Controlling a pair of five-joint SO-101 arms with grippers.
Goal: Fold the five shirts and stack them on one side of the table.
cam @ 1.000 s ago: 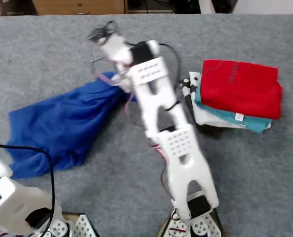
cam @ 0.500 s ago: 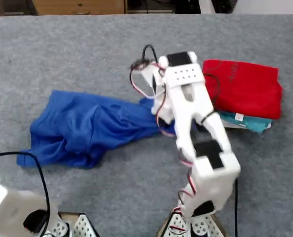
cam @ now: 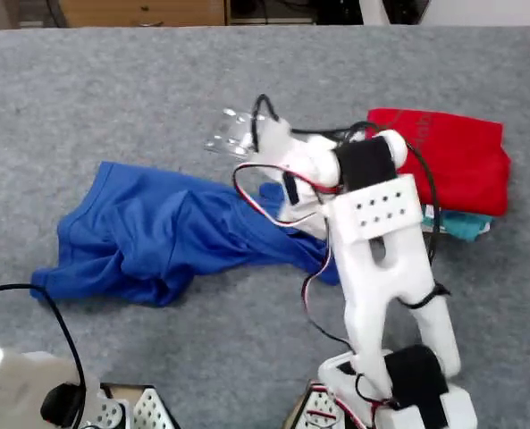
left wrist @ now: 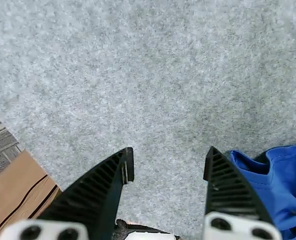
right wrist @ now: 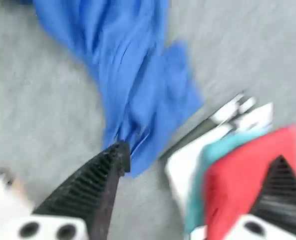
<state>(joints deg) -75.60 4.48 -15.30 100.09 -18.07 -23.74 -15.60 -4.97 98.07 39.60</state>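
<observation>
A grey felt-topped table [cam: 86, 80], with one shirt left to fold.

The blue shirt [cam: 157, 232] lies bunched and unfolded mid-table, one end reaching almost to the folded stack [cam: 425, 192] on the right side, red shirt [cam: 452, 156] on top and teal shirt [cam: 457, 225] beneath. The right gripper [cam: 233, 143] hovers near that end, claw spread wide and empty; blur makes its height uncertain. The left gripper [left wrist: 167, 162], likewise parted and empty, hangs over bare felt beside the shirt's edge. The right arm [cam: 381, 259] crosses the gap between shirt and stack.

tbl [cam: 86, 80] – grey felt-like top | wood cabinet [cam: 144, 12] – behind far edge | brown board [left wrist: 13, 185] – past tbl edge
</observation>
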